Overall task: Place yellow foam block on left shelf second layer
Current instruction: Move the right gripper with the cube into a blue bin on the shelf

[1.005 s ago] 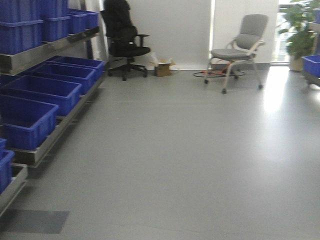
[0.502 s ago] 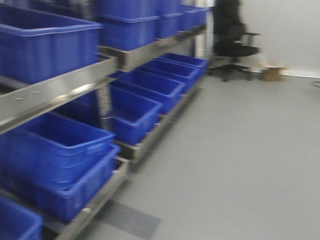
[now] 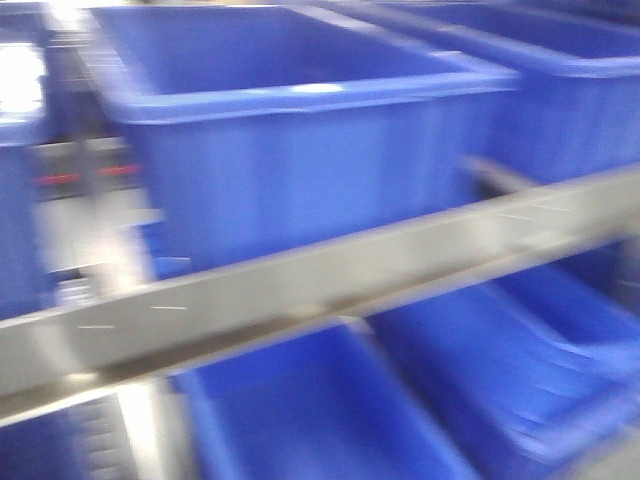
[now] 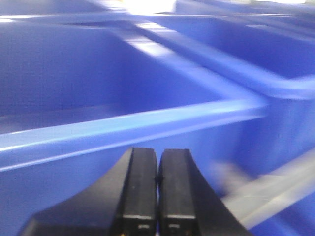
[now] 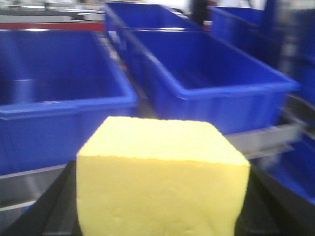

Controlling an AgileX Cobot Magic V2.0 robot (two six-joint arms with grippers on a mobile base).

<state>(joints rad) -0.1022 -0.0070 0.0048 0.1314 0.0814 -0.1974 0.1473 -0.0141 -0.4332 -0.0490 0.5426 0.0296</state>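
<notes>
Front view blurred: metal shelf rail [image 3: 330,285] ran diagonally across the frame, with blue bins [image 3: 300,150] above and below it. Yellow foam block [image 5: 162,182] filled the lower centre of the right wrist view, clamped in the right gripper [image 5: 162,211]. Left gripper [image 4: 157,182] sat at lower centre, fingers pressed together on nothing.

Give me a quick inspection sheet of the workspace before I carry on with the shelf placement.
Surface: steel shelf rail crosses the front view, with blue bins above and below; heavy motion blur.
Job's things: yellow foam block held in the right gripper, not yet on a shelf.
Clutter: nothing seen.
Grippers: left gripper shut and empty, facing one of the bins; right gripper clamps the block from both sides.
Cables: nothing seen.
Surroundings: more bins in rows in the right wrist view; nothing else seen.
</notes>
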